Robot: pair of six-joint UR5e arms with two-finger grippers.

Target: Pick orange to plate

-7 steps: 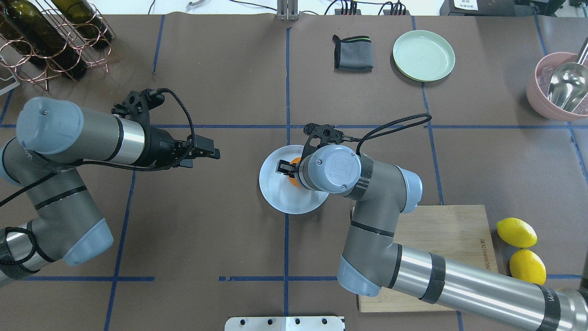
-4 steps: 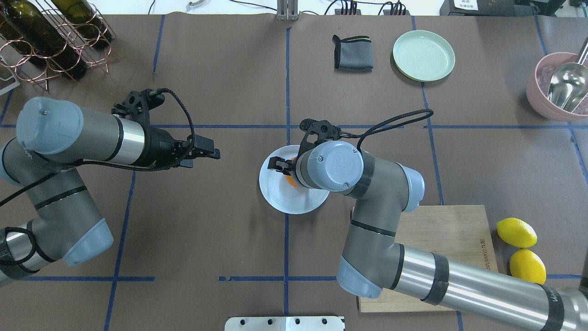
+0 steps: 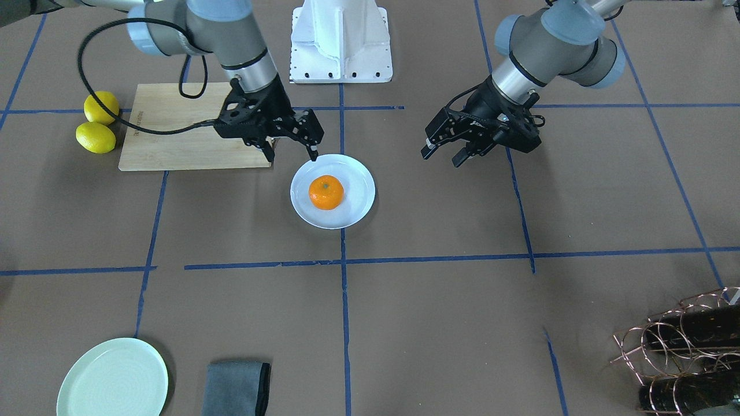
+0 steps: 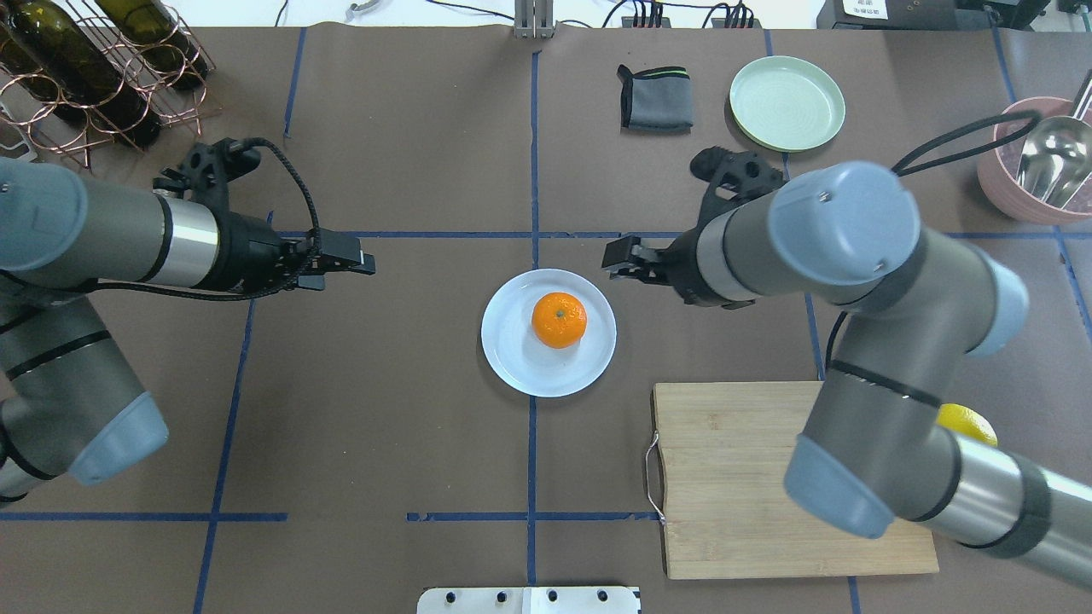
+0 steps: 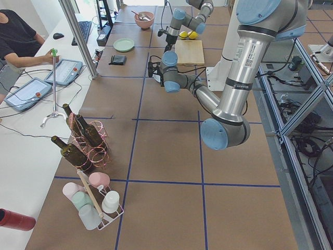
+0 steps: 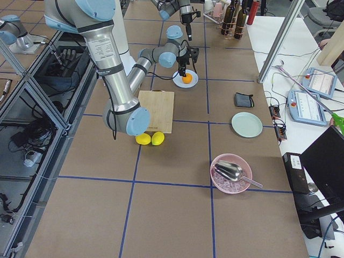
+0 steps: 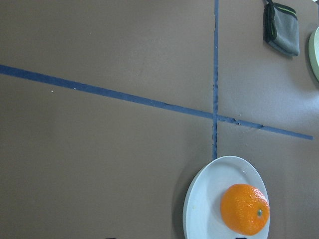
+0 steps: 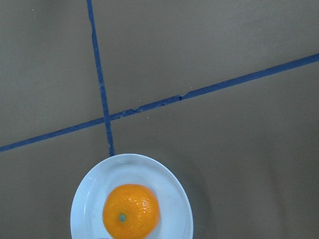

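The orange (image 4: pixel 559 320) rests on the round white plate (image 4: pixel 512 362) at the table's middle, with nothing touching it. My right gripper (image 4: pixel 610 263) hovers open and empty just off the plate's far right rim. In the front view the right gripper (image 3: pixel 292 151) has its fingers spread above the plate's (image 3: pixel 359 211) edge, clear of the orange (image 3: pixel 326 192). My left gripper (image 4: pixel 357 266) hangs open and empty well to the plate's left. Both wrist views look down on the orange (image 8: pixel 131 211) (image 7: pixel 244 209) on its plate.
A wooden cutting board (image 4: pixel 751 486) lies near the right arm, with two lemons (image 3: pixel 98 122) beside it. At the far side are a pale green plate (image 4: pixel 787 102), a grey cloth (image 4: pixel 655 98), a pink bowl with a scoop (image 4: pixel 1036 162) and a bottle rack (image 4: pixel 85 68).
The right gripper, earlier down over the plate around the orange, has lifted and drawn back to the right, leaving the orange free on the plate. The left gripper shifted slightly left.
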